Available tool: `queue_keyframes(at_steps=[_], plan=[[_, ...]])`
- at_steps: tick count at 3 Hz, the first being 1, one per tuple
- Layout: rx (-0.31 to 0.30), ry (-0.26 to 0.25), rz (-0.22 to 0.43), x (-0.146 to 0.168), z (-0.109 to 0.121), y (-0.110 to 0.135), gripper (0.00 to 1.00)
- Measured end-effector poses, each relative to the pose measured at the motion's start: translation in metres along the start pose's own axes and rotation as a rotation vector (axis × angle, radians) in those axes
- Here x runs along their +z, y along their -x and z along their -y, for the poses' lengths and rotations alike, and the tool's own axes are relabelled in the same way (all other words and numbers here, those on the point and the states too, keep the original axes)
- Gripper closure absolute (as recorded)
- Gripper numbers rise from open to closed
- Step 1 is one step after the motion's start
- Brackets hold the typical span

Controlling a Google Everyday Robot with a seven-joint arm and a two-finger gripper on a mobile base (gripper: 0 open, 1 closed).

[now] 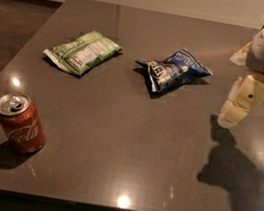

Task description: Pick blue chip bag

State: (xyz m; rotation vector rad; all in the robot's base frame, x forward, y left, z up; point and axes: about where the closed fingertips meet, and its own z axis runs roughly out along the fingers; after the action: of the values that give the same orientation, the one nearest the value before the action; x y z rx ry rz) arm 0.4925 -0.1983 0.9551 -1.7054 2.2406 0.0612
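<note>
Your gripper [232, 112] hangs over the table [115, 140] near its right edge, at about 4 o'clock from the blue chip bag [175, 69]. It is spread wide open. The bag lies flat toward 1 o'clock from table centre, touching nothing, with bare tabletop between it and the gripper. The light-green bag [83, 51] lies at its 9 o'clock. The cola can [20, 122] stands upright at 7 o'clock, near the front-left edge.
</note>
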Motion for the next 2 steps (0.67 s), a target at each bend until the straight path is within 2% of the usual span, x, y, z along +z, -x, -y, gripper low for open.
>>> queue_keyframes(at_steps=[1, 2], plan=[[0.010, 0.007, 0.035, 0.023, 0.033, 0.013, 0.00], [-0.020, -0.013, 0.068, 0.049, 0.066, 0.026, 0.00]])
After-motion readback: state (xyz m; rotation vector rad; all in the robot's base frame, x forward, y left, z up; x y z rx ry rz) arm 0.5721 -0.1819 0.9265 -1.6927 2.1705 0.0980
